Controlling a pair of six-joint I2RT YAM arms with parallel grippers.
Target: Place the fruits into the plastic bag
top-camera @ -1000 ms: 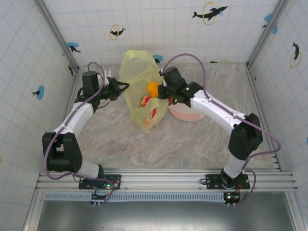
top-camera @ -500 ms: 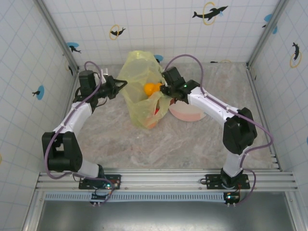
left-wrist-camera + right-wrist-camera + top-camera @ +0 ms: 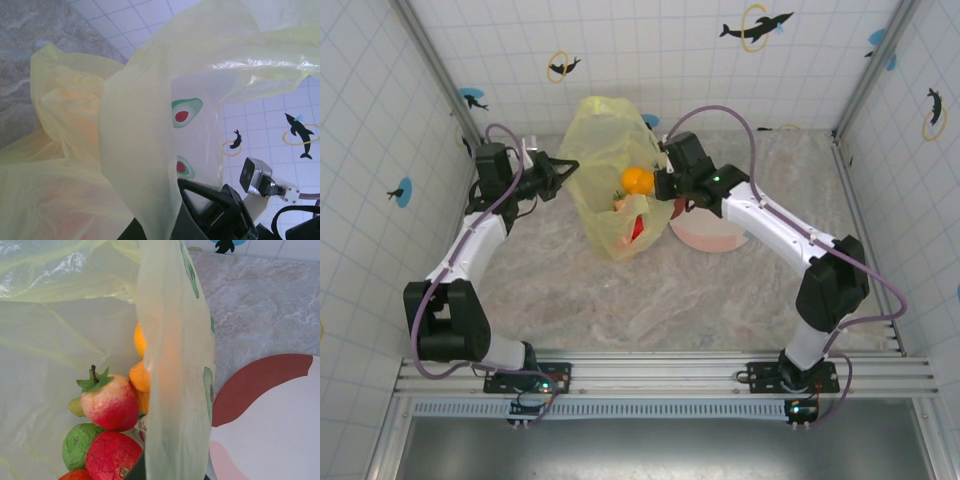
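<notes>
The yellow-green plastic bag (image 3: 605, 170) stands in mid-table, held up between both arms. My left gripper (image 3: 560, 167) is shut on the bag's left edge; the film (image 3: 140, 165) runs down between its black fingers (image 3: 210, 200). On the right edge (image 3: 175, 390), my right gripper (image 3: 662, 186) is shut. Fruits lie inside the bag: an orange one (image 3: 638, 180) near the top and a red one (image 3: 636, 228) lower. In the right wrist view, a strawberry-like fruit (image 3: 110, 401), a red one (image 3: 112, 455), a green one (image 3: 80, 451) and orange ones (image 3: 140, 376) are piled together.
The round plate (image 3: 712, 234), white, pink and brown (image 3: 270, 430), lies on the marble table just right of the bag, under the right arm. Tiled walls close the back and both sides. Open tabletop (image 3: 650, 300) lies in front of the bag.
Both grippers have drawn the bag's edges up and slightly back; the left one shifted left. The bag stands taller, with the fruits still inside.
</notes>
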